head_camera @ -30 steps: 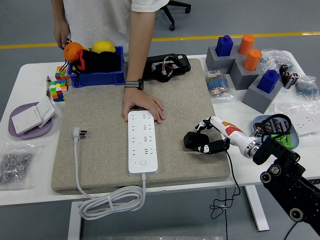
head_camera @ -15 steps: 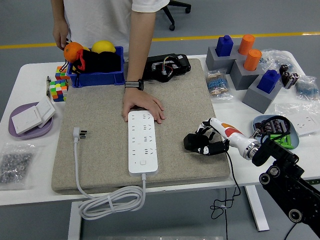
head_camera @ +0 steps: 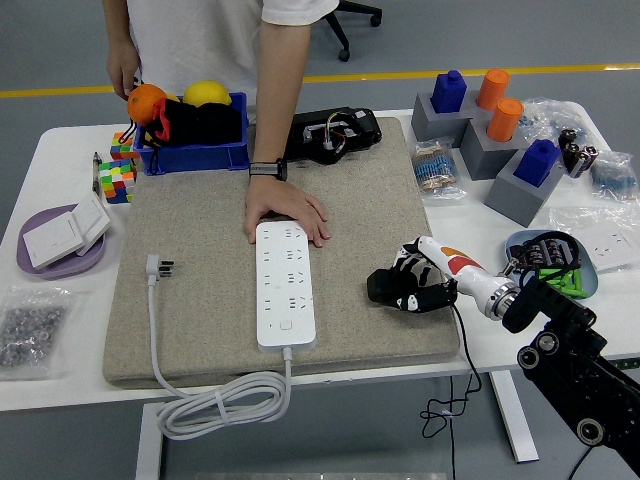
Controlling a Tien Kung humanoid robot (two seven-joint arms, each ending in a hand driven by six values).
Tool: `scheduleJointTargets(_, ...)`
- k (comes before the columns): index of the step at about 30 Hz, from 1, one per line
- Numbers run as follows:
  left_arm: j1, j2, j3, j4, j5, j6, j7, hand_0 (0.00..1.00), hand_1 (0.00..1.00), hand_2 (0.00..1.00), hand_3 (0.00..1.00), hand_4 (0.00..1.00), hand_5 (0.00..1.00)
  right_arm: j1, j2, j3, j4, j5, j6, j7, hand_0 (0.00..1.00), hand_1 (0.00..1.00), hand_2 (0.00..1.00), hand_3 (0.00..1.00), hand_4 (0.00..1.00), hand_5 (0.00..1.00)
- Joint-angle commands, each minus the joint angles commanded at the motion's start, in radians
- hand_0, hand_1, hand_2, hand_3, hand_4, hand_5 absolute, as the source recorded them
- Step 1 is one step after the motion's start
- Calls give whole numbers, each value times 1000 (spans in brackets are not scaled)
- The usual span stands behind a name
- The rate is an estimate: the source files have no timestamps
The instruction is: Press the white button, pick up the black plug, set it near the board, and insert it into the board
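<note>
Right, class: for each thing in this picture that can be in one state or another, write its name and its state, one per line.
Black plug: lying on the mat, not inserted, right hand closed around it.
Power strip: flat on the mat, all sockets empty, far end held down by a person's hand.
White plug: unplugged, lying on the mat.
White cable: coiled over the table's near edge.

You see a grey floor (head_camera: 60, 40) with a yellow line (head_camera: 420, 75), an office chair base (head_camera: 352, 20), and the white table (head_camera: 40, 150).
</note>
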Motion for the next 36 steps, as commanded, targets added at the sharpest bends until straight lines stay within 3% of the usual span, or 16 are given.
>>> scheduleJointTargets(3,1,0,-2,0,1,0,1,787,738,706,767,547,459,-1,-1,-5,2,3,-9,14,316,474,488,427,887,2)
scheduleJointTargets(4,1,0,-2,0,2,0,1,787,738,705,767,547,461,-1,-2,-6,3,4,-11,18,330,431,430,423,810,2)
scheduleJointTargets(12,2,1,0,0,6,-1,2,787,737,706,767,547,461,-4,-8,-15,36,6,-25,39,292,407,404,427,797,2)
scheduleJointTargets(20,4,3,0,0,11,-3,3,787,738,706,767,547,462,13,-17,-43,143,31,-18,20,290,416,406,436,795,2)
scheduleJointTargets(27,2,5,-4,0,9,-2,3,787,738,706,767,546,462,94,-31,-129,194,95,4,-17,287,409,400,436,793,2)
scheduleJointTargets(36,1,8,-2,0,-5,0,3,787,737,706,768,547,463,194,-25,-272,152,156,31,-43,290,411,401,436,795,2)
